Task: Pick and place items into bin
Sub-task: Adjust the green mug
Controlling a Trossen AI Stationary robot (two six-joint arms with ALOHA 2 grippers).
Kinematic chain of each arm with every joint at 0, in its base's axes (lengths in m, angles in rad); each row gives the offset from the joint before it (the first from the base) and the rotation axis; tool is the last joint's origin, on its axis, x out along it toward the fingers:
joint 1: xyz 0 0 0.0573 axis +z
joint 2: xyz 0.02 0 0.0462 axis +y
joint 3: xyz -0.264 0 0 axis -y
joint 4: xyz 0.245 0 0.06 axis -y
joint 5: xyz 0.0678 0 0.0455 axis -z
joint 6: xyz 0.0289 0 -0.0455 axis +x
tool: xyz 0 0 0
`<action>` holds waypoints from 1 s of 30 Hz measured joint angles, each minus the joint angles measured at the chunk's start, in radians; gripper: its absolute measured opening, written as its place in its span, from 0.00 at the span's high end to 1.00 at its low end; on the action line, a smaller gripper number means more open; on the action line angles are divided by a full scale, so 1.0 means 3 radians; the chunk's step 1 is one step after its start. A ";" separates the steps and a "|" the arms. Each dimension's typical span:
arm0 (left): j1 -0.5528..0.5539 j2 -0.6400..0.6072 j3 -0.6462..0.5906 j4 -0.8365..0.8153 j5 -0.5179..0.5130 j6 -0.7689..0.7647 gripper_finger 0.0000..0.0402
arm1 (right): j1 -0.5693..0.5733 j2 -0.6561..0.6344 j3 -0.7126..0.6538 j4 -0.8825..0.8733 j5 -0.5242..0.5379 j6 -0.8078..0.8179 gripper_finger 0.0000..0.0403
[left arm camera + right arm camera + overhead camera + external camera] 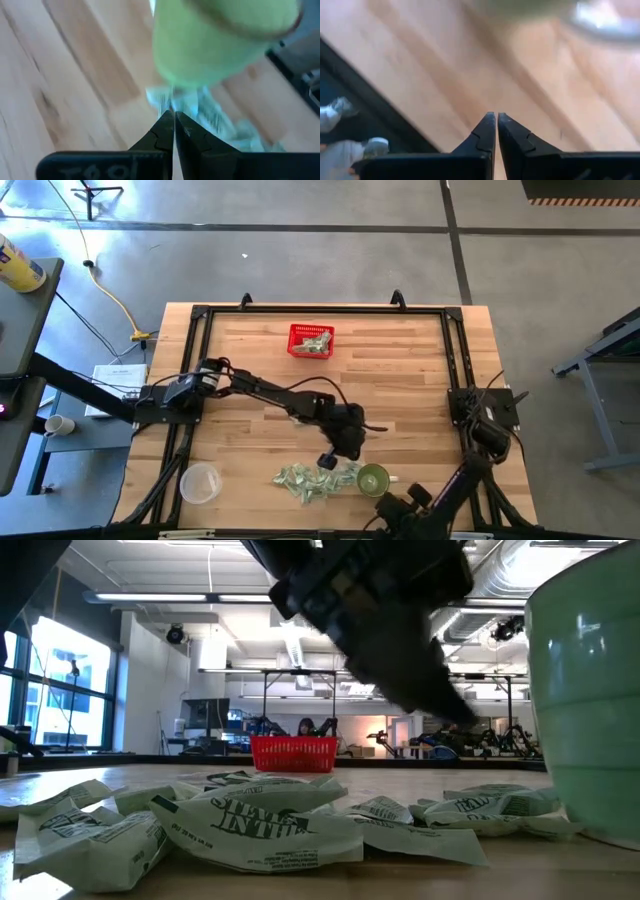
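Hovering over the items [318, 479] at six o'clock on the surface [400, 380], the left gripper [327, 461] has clenched, empty jaws. The bin [311, 340] sits at twelve o'clock. The right gripper [496, 118] is also clenched.

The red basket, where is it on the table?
In the high view the red basket sits near the table's far edge, about midway across, well away from the pile of paper pieces and the green cup at the near edge.

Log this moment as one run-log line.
left end effector: shut, empty, over items pile beside green cup | right end effector: shut, moving near near edge | red basket: some items inside
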 joint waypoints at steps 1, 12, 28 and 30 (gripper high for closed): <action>0.0001 0.0000 -0.0001 -0.0102 -0.0002 0.0004 0.87 | 0.0031 0.0000 0.0001 0.0004 -0.0051 0.0032 0.97; -0.0319 -0.0052 0.0001 -0.0145 0.0021 0.0043 0.87 | 0.0146 0.0000 0.0116 -0.0219 -0.0153 0.0149 0.80; -0.0459 0.0070 0.0001 0.0538 -0.0643 -0.0476 0.87 | 0.0238 0.0000 0.0114 -0.0730 -0.0194 0.0261 0.74; -0.0459 0.0076 0.0000 0.0516 -0.0643 -0.0477 0.87 | 0.0259 0.0000 0.0113 -0.0820 -0.0213 0.0271 0.74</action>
